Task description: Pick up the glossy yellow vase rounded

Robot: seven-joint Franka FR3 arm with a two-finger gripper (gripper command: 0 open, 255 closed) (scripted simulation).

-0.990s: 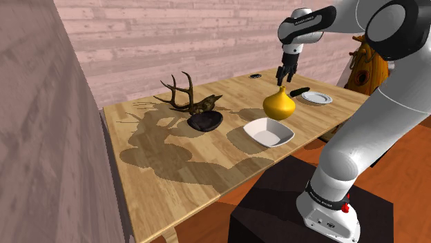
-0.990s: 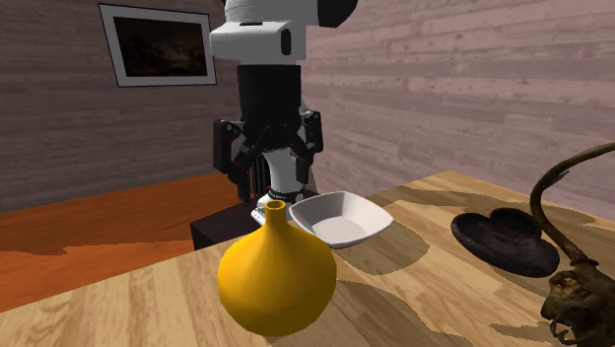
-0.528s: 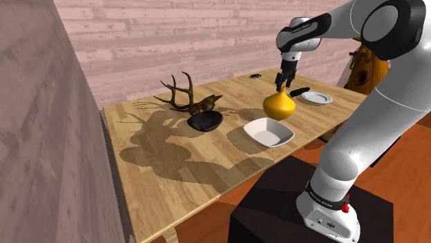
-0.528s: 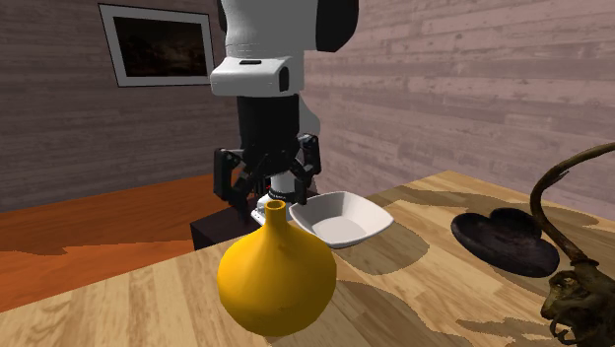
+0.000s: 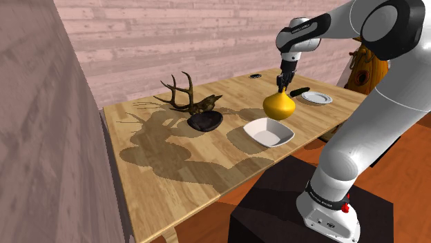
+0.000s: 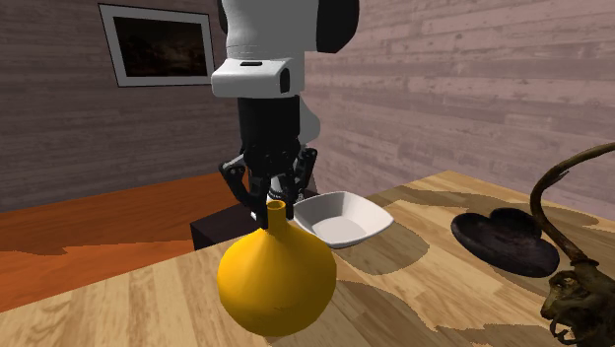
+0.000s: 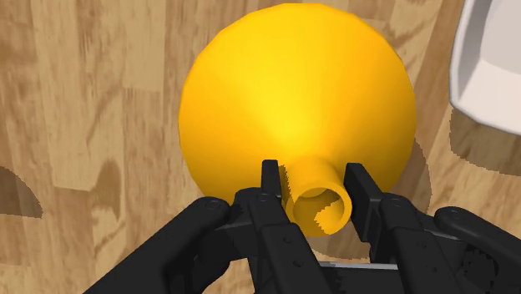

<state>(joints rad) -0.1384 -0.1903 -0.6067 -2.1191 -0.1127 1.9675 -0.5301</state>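
Glossy yellow round-bellied vase point(image 5: 279, 105) stands on the wooden tabletop point(image 5: 173, 159), right of centre in the shoulder view, near a white square bowl point(image 5: 268, 131). My claw point(image 6: 277, 208) just dropped and narrowed, now pinching its neck. Grasp looks set; lift next.

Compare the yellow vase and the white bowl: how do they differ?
The vase is yellow; the bowl is white. The vase is round-bellied with a narrow neck; the bowl is shallow and wide open. The tool clasps the vase's neck; the bowl stands free. Both stand upright on the table.
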